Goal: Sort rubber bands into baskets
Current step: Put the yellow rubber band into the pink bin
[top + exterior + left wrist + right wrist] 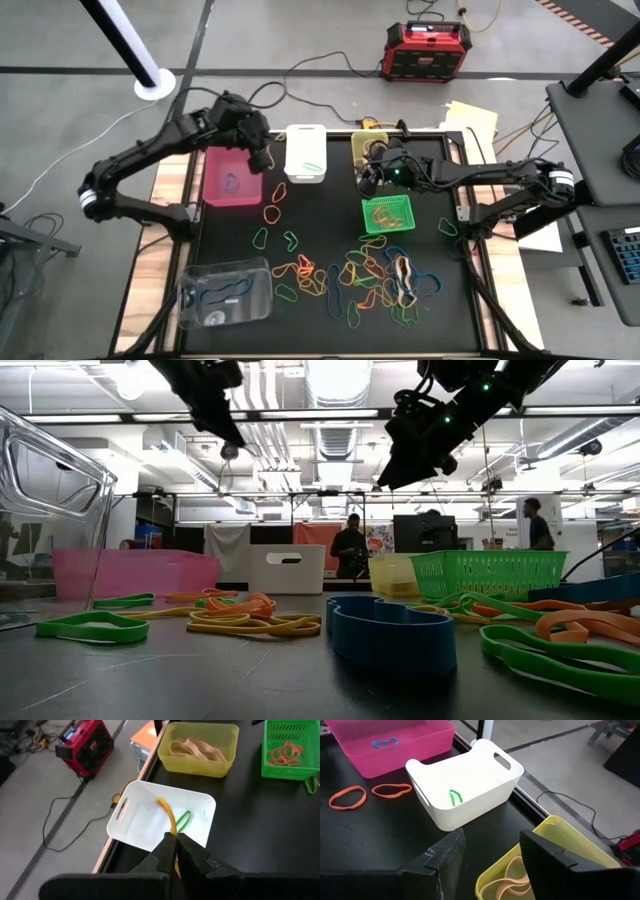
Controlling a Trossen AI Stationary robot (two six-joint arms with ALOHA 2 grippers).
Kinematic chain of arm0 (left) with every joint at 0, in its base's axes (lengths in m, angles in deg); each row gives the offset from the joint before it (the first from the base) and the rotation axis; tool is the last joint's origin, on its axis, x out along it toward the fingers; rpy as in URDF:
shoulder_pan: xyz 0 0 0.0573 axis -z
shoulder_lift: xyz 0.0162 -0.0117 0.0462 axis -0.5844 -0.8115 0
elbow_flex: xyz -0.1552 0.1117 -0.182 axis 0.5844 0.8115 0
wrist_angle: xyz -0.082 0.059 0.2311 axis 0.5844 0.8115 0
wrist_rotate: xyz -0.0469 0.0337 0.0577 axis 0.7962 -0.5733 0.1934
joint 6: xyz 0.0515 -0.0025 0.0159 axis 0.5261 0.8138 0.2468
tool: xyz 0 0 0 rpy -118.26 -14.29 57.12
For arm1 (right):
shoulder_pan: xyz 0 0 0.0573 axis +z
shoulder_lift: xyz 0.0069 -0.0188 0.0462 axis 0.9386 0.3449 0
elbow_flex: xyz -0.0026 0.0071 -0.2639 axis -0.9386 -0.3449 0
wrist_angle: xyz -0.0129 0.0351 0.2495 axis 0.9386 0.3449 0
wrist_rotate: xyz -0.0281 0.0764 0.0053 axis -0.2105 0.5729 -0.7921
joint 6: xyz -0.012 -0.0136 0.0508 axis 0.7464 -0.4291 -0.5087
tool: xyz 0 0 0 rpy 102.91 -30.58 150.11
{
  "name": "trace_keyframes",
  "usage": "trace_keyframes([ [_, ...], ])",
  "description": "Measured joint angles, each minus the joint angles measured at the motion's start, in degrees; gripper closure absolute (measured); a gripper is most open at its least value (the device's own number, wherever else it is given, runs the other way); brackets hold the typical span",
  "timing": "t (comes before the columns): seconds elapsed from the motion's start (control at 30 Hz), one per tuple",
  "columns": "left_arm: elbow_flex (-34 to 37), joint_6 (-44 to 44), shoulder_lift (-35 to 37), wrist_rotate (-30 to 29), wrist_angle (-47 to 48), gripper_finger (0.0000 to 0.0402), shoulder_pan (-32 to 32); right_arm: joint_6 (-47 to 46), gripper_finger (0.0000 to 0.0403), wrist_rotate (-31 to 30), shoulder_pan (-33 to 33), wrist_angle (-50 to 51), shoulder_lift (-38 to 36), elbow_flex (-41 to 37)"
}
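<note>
Yellow rubber band [167,815] hangs pinched in the left claw [176,851], whose fingers are closed on it, above the white basket [145,827] that holds one green band [455,797]. Right claw [492,857] hovers with its fingers spread wide and holding nothing, over the yellow basket [555,837] beside the green mesh basket [388,214]. Loose rubber bands [350,280] lie scattered on the black table [320,220] between the baskets and the clear bin [226,292]; the pink basket [232,178] holds a blue band [382,743]

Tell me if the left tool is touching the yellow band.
Touching. The left wrist view shows the left tool shut on the yellow band, which sticks out from between its fingertips above the white basket.
</note>
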Motion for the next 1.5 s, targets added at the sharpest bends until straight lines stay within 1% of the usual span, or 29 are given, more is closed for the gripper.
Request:
trace_keyframes([
  [0.2,3.8,0.3,4.9,0.0,-1.8,0.0401,0.0,2.5,0.0216,0.0,-0.6,-0.3,0.0,0.0],
  [0.57,7.2,-0.7,7.9,1.6,-2.8,0.0402,0.5,-0.4,0.0216,0.7,-1.3,-0.3,-0.7,0.0],
  [0.6,7.4,-0.7,7.9,2.2,-2.8,0.0401,0.5,-0.6,0.0216,0.9,-1.3,-0.1,-0.7,0.0],
  [0.73,8.2,-0.8,7.7,8.1,-3.2,0.0401,1.1,-0.9,0.0216,4.4,-1.3,-0.1,-0.9,0.0],
  [0.83,9.1,-0.9,7.7,8.9,-4.2,0.0402,2.0,-1.8,0.0216,5.0,-1.3,0.0,-0.9,0.0],
  [1.1,10.0,-2.8,8.2,8.5,-3.6,0.0402,2.8,-2.0,0.0216,5.1,-1.3,1.9,-1.2,0.0],
  [1.4,10.0,-1.8,8.6,8.0,-3.5,0.0402,2.8,-3.3,0.0216,5.1,-1.3,3.5,-1.6,0.0],
  [1.43,10.0,-1.7,8.6,6.6,-3.5,0.0402,2.9,-3.6,0.0216,5.1,-1.3,3.8,-1.6,0.0],
  [1.5,10.2,-1.7,8.6,1.2,-3.2,0.0402,2.9,-4.1,0.0216,5.1,-1.3,4.4,-1.7,0.0],
])
